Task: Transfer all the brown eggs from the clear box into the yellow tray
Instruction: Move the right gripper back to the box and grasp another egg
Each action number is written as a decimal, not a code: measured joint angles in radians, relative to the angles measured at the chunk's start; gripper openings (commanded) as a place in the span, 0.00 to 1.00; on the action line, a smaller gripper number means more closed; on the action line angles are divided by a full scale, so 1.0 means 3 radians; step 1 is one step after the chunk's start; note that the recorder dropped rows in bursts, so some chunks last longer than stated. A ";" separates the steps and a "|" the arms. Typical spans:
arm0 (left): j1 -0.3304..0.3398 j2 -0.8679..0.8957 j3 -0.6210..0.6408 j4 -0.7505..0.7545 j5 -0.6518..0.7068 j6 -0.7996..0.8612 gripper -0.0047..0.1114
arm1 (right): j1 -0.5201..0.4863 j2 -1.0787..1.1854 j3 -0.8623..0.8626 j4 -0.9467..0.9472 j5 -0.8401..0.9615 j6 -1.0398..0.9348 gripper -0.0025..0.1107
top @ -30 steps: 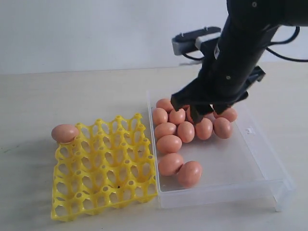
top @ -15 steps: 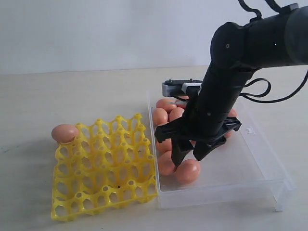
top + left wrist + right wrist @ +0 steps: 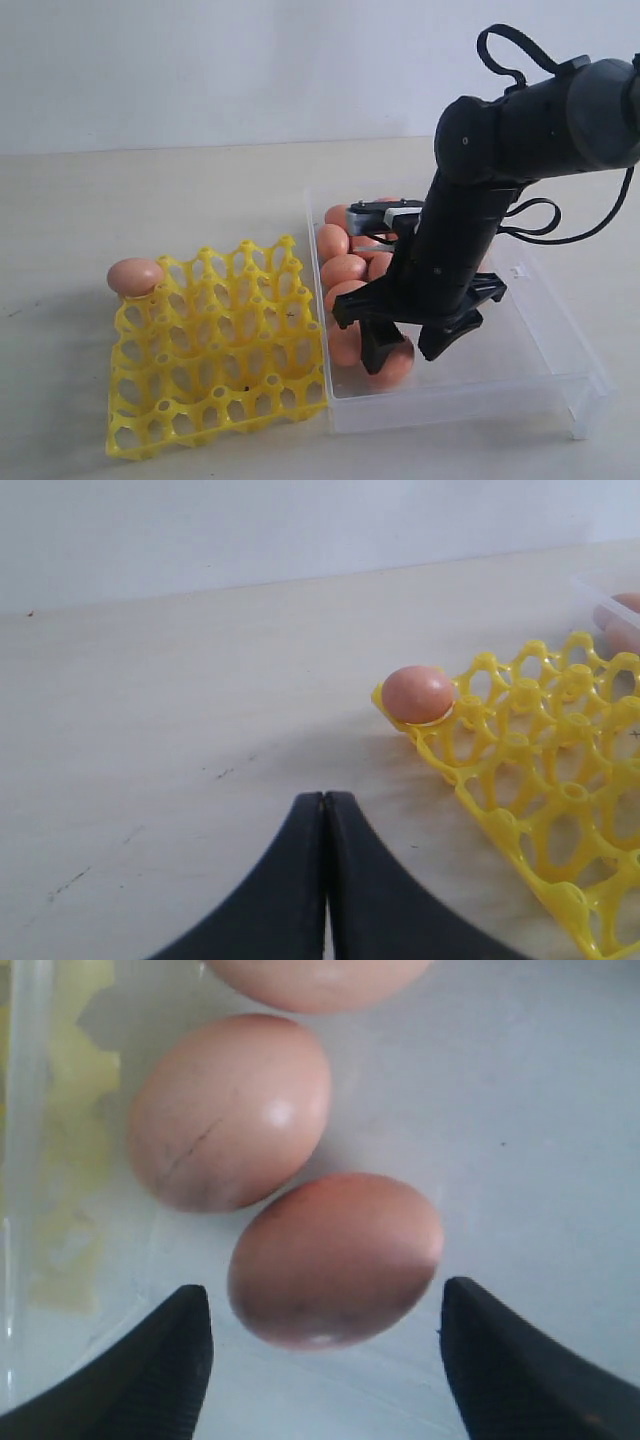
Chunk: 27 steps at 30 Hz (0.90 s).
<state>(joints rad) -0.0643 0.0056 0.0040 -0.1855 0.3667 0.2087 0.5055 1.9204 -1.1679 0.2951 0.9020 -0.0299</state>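
Down inside the shallow transparent plastic box (image 3: 545, 345), my right gripper (image 3: 322, 1315) stands partly open, black jaws on either side of one smooth orange-brown oval egg (image 3: 335, 1255). Gaps show on both sides, so nothing is gripped yet. A second egg (image 3: 230, 1110) lies just beside it, apparently touching. Further along the box wall the remaining eggs (image 3: 343, 270) sit bunched together; my arm hides some, so no exact count. Just beside the box, the bright yellow plastic egg tray (image 3: 215, 345) holds a single egg (image 3: 135, 277) in a corner cup; every other visible cup is empty. My left gripper (image 3: 325, 880) is closed on nothing, well above the table (image 3: 150, 730), some distance from that corner. Judgement: task barely begun. One egg is transferred, the whole cluster is left, and this pick comes next.
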 measured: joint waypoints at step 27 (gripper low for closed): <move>0.0000 0.0000 0.0000 0.0000 0.0000 0.0000 0.04 | -0.0153 0.0169 0.0074 -0.0080 -0.0691 0.0074 0.57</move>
<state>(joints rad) -0.0643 0.0056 0.0040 -0.1855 0.3667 0.2087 0.4598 1.9712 -1.1455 0.2712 0.6947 -0.0078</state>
